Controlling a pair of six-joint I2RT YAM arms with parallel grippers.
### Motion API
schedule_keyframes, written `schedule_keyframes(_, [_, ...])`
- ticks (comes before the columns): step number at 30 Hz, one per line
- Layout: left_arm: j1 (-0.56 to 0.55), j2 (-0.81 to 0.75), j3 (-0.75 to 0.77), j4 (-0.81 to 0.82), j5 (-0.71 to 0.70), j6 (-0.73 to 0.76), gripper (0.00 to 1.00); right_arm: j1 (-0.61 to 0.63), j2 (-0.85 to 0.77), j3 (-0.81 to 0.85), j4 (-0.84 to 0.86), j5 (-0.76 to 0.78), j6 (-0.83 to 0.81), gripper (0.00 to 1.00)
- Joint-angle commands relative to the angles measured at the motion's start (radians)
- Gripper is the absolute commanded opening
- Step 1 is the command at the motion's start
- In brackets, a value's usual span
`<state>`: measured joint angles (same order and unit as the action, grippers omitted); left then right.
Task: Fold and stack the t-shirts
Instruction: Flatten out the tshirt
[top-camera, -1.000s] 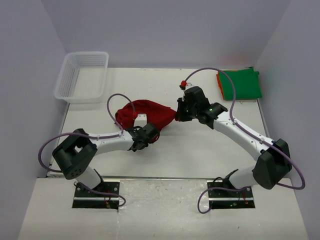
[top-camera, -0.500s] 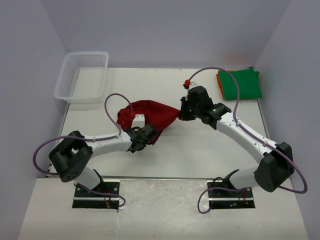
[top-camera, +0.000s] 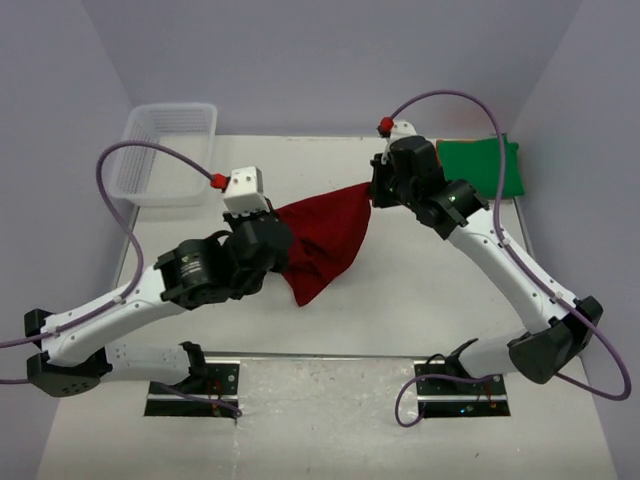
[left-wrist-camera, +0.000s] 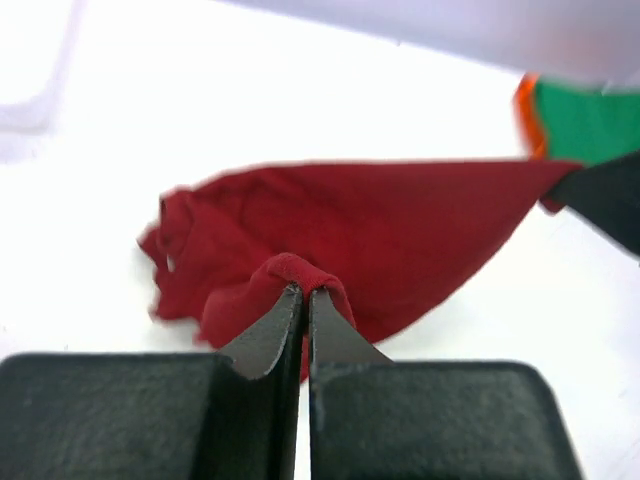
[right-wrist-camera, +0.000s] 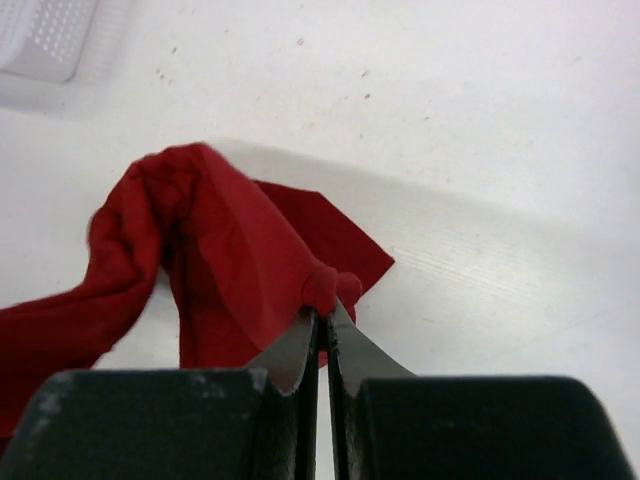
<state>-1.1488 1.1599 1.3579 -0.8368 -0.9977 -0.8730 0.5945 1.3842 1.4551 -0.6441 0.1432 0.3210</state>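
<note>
The biggest change is in the left arm. A second ago its pincer (left-wrist-camera: 304, 292) sat low against the dark red shirt (top-camera: 320, 245), which lay in a heap on the bench (top-camera: 400, 290). Now it is pressed together on a small fold of that cloth, and the arm has swung up and out to the left. The right pincer (right-wrist-camera: 322, 315) pinches another edge of the same shirt, as it did a second ago, and has risen toward the far right.

So the red shirt is no longer bunched. It is raised and stretched between the two pincers, with a loose point sagging toward the near edge. We cannot tell whether that point touches the bench, nor which parts of the shirt are gripped. We judge this to be the spreading step that comes before folding.

We count three shirts:
- One dark red shirt, held up between the arms.
- One green shirt (top-camera: 480, 165), folded at the far right corner.
- One orange shirt (left-wrist-camera: 528, 105), showing only as a thin edge under the green one in the left wrist view.

We also count one white basket (top-camera: 165, 150), at the far left corner, and two pincers. Two shirts look already stacked, so only the red one seems left to fold.
</note>
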Motion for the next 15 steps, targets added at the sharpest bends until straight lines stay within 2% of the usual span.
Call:
schedule_keyframes(1, [-0.012,-0.043,0.145,-0.076,-0.203,0.133,0.0,-0.009,-0.043,0.167,-0.086,0.139,-0.091,0.0])
schedule_keyframes(6, [-0.012,-0.107,0.285,-0.052,-0.304,0.291,0.0,-0.03,-0.043,0.431,-0.198,0.26,-0.146,0.0])
schedule_keyframes(10, [-0.012,-0.204,0.313,0.155,-0.338,0.552,0.0,-0.047,-0.039,0.586,-0.265,0.309,-0.198,0.0])
schedule_keyframes(12, [-0.012,-0.233,0.323,0.252,-0.354,0.636,0.0,-0.053,-0.037,0.648,-0.278,0.343,-0.226,0.0])
schedule_keyframes(15, [-0.012,-0.256,0.351,0.324,-0.367,0.775,0.0,-0.058,-0.059,0.7,-0.279,0.352,-0.266,0.0])
